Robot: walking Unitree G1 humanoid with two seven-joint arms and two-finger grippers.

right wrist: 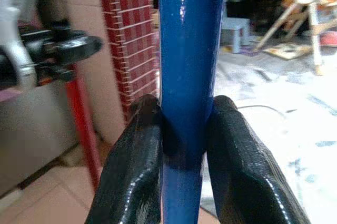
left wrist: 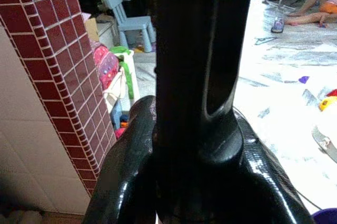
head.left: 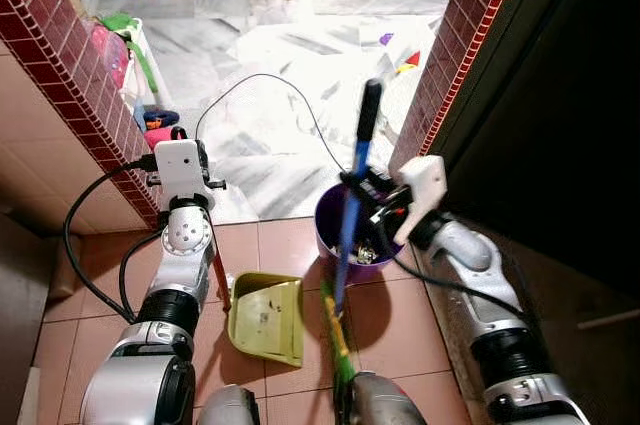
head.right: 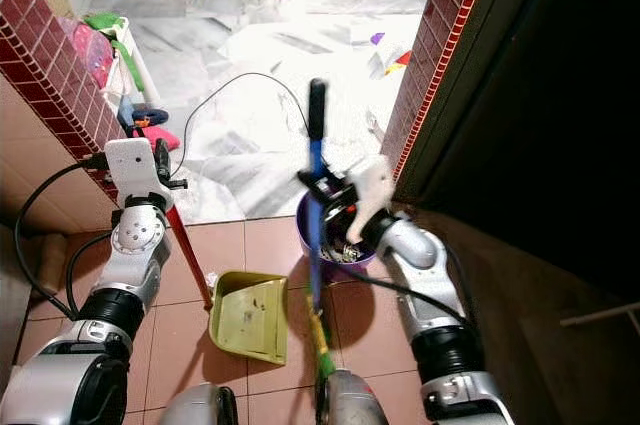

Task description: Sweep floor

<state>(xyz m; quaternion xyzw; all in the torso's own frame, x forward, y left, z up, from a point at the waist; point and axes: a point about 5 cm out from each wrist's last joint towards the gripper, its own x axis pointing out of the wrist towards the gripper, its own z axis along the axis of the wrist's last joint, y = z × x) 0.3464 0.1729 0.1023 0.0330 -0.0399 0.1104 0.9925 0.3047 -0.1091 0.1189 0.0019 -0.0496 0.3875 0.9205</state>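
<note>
Plainly risky: right gripper (right wrist: 181,129) clenched on broom handle (right wrist: 189,50), left gripper (left wrist: 197,145) clamping dustpan handle (head.right: 187,250) beside purple bin (head.left: 325,220), easily toppled by swinging.

Probably a home: marble floor (head.left: 300,55), child's blue chair (left wrist: 126,16), scattered toys (head.left: 150,125).

One broom (head.left: 352,207), one dustpan (head.left: 266,317), one purple bucket (head.left: 330,220), two arms

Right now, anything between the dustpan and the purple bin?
Yes: the broom, shut in the right gripper, stands between the yellow-green dustpan and purple bin. The left gripper holds the dustpan's red handle.
</note>
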